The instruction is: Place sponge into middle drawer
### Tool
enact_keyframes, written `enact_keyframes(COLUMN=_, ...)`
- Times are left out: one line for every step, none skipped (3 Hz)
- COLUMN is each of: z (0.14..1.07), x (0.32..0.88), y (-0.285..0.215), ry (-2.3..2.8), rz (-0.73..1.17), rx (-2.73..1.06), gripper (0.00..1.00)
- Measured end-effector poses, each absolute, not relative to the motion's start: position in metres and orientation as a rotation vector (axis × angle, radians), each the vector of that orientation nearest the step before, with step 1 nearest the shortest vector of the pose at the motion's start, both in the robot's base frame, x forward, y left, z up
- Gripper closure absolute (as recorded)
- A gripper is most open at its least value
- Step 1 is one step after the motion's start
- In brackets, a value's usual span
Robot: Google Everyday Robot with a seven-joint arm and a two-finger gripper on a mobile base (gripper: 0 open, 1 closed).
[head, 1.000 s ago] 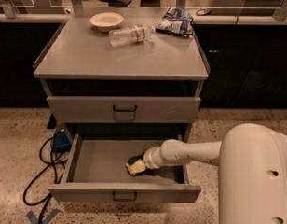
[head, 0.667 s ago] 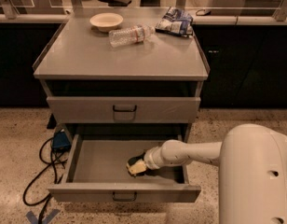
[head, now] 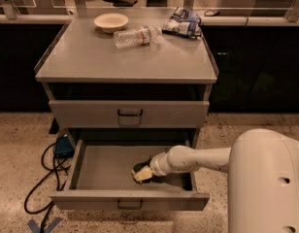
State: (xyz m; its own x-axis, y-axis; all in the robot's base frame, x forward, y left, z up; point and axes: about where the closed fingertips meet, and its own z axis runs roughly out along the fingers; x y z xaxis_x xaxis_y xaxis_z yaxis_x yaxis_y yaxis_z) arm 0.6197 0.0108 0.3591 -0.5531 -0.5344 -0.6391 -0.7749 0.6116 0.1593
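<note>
The middle drawer (head: 91, 171) is pulled open, low on the grey cabinet, with its plain front and dark wire handle (head: 129, 204) toward me. The sponge (head: 142, 175), pale yellow with a dark layer on top, is inside this drawer, right of centre and near the front. My gripper (head: 141, 171) reaches into the drawer from the right on the white arm (head: 198, 159) and is right at the sponge, touching or around it. I cannot tell whether the sponge rests on the drawer floor or is held just above it.
A closed grey drawer (head: 130, 113) sits above the open one. On the cabinet top are a pale bowl (head: 111, 22), a plastic bottle (head: 136, 36) lying on its side and a blue-and-white snack bag (head: 182, 22). A blue box (head: 63, 146) and black cables (head: 40, 188) lie on the floor at the left.
</note>
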Motion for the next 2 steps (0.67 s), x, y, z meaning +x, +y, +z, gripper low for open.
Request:
enact_keyframes(z=0.3591, x=0.6197, y=0.0109, ry=2.294, rz=0.584, rx=-1.030, gripper=0.34)
enact_keyframes(z=0.3591, x=0.6197, y=0.0109, ry=2.294, rz=0.584, rx=-1.030, gripper=0.11)
